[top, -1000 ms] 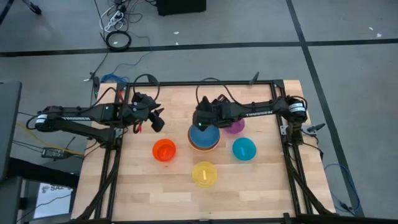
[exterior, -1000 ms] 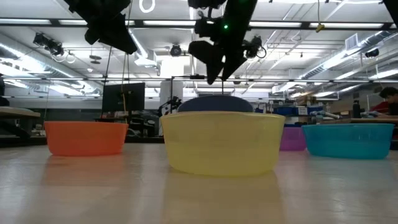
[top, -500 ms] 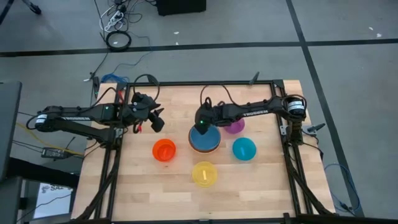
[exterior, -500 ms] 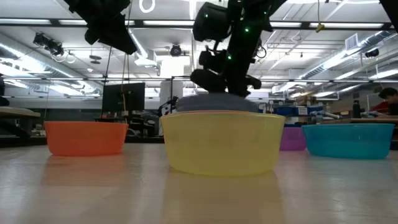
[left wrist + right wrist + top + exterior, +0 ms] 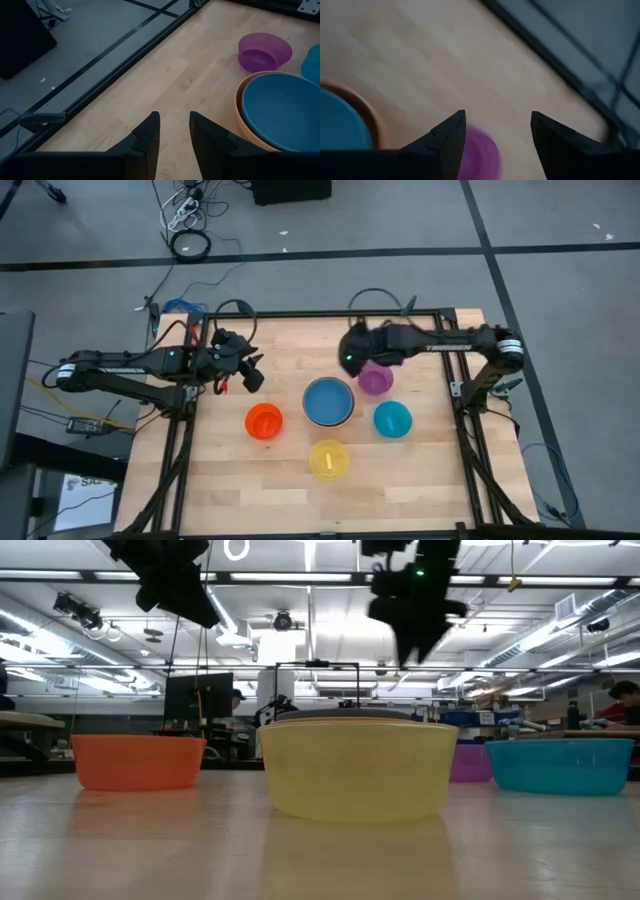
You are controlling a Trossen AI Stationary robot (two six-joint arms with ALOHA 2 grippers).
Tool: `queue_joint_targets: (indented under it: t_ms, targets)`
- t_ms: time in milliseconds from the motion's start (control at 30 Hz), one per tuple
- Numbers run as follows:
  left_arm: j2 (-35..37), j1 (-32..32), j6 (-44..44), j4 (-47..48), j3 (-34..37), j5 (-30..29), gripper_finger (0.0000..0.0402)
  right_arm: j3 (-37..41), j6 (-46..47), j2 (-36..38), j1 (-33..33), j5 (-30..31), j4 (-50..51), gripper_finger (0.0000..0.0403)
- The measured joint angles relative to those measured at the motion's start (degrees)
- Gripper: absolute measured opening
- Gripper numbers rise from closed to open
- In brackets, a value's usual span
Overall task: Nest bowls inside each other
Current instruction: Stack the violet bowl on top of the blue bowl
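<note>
A blue bowl point(image 5: 328, 400) sits nested in the larger orange bowl point(image 5: 308, 412) at mid-table. Around it stand a purple bowl point(image 5: 376, 380), a teal bowl point(image 5: 392, 420), a red-orange bowl point(image 5: 264, 421) and a yellow bowl point(image 5: 328, 460), each on its base on the wood. My right gripper point(image 5: 351, 360) hangs open in the air just far-left of the purple bowl point(image 5: 479, 150), nothing between its fingers. My left gripper point(image 5: 253, 373) hovers open over the table's left part, with only bare wood showing between its fingers point(image 5: 148, 134).
A black metal frame point(image 5: 300, 314) runs along the table's far and side edges. Bare wood lies between the left gripper and the nested bowls, and along the near edge beside the yellow bowl point(image 5: 358, 770). Cables lie on the floor beyond the far edge.
My right gripper dipped onto the blue bowl, then rose and drew back toward the table's far right, ending beside the purple bowl. The blue bowl, which stood higher in the orange bowl, has settled level and lower inside it.
</note>
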State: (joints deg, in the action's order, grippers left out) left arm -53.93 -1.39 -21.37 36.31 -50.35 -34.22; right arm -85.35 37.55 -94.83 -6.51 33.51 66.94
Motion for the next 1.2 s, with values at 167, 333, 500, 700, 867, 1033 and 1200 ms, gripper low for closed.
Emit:
queue_joint_targets:
  t_ms: [167,333,500,700,867,1033,1200]
  targets:
    - [0.0,0.0,0.1,0.2,0.0,0.0,0.0115,0.0,2.0,1.6,0.6,-4.2,8.5,0.0211]
    - [0.0,0.0,0.1,1.1,0.0,0.0,0.0115,1.2,1.0,1.3,3.0,-7.1,7.3,0.021]
    - [0.0,0.0,-0.2,2.5,0.0,0.0,0.0115,7.9,2.6,1.2,4.9,-8.3,3.6,0.0209]
    - [0.0,0.0,-0.3,2.6,0.0,0.0,0.0115,17.1,3.3,1.2,5.6,-13.0,-9.9,0.0208]
    - [0.0,0.0,-0.3,2.6,0.0,0.0,0.0115,22.2,3.4,1.2,5.6,-15.8,-17.0,0.0208]
    - [0.0,0.0,-0.7,2.3,0.0,0.0,0.0115,25.4,3.4,1.2,5.4,-16.1,-21.8,0.0207]
    - [0.0,0.0,-1.5,2.3,0.0,0.0,0.0115,28.7,3.1,1.2,4.6,-16.8,-27.1,0.0205]
